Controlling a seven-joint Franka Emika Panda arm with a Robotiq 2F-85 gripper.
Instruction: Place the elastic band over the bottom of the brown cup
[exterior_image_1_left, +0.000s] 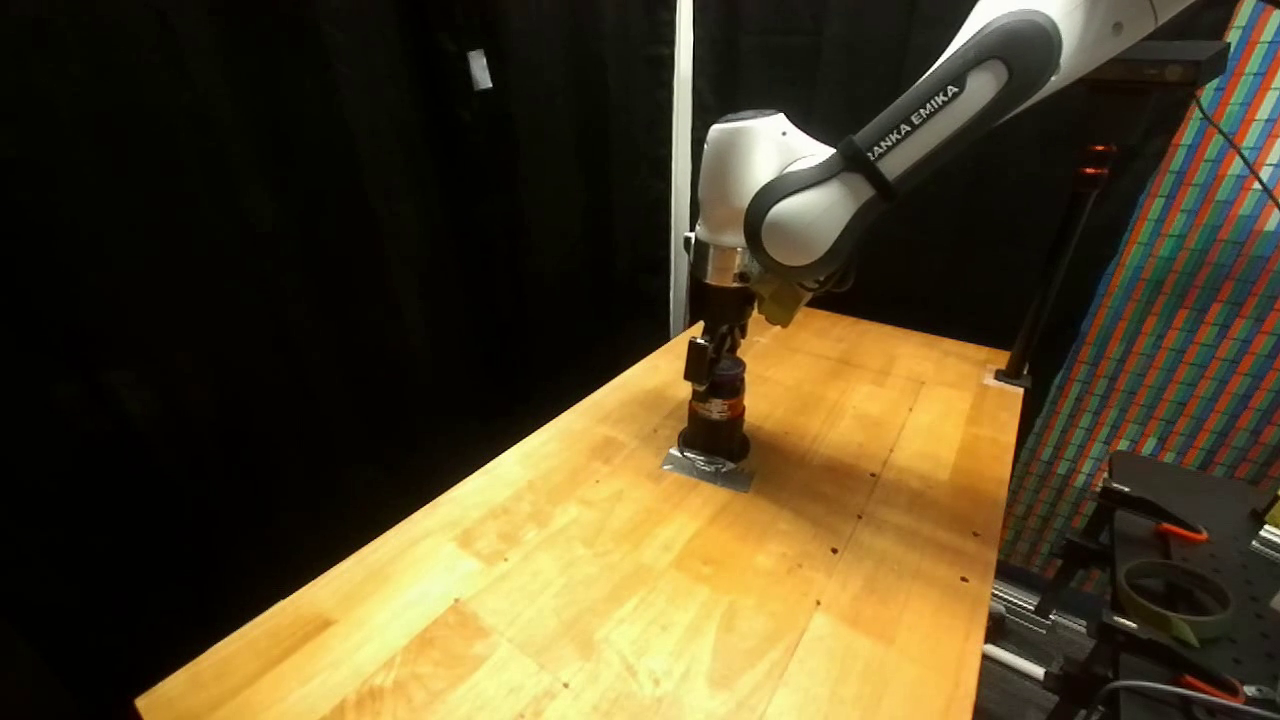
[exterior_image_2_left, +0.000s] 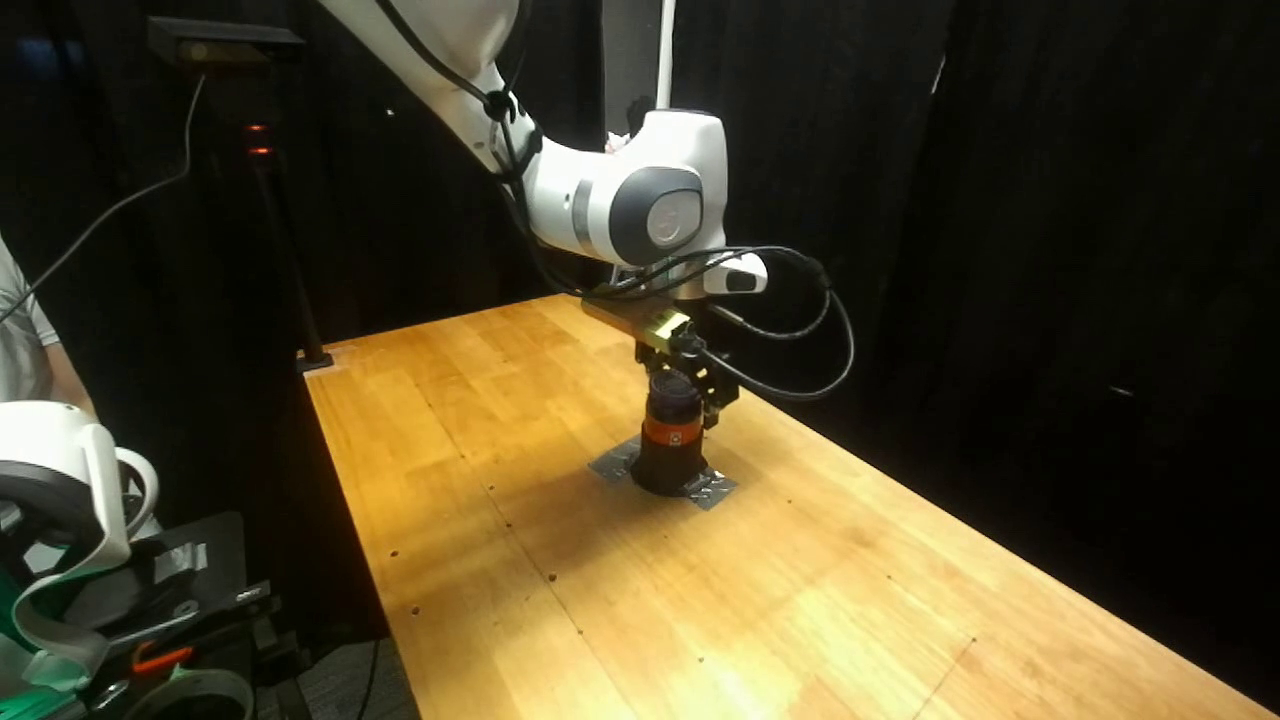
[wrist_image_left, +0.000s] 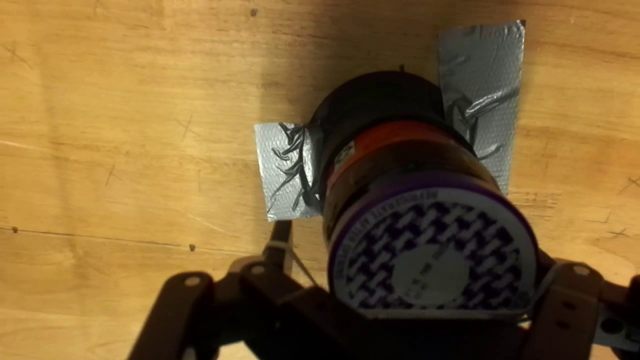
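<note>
At the brown cup (wrist_image_left: 430, 227), the gripper (wrist_image_left: 412, 245) stands spread, elastic band (wrist_image_left: 278, 244) seemingly hooked on: centre it, then ease down level!

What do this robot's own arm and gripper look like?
The white, rounded, hard-shelled arm has dark grey trim, white lettering readable as "RANKA EMIKA" and a black strap; black cables loop beside it. The dark gripper has angular, jointed fingers with pale round pins.

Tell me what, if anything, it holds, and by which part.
A thin, pale elastic band, one end looped around a finger of the open black pincer.
</note>
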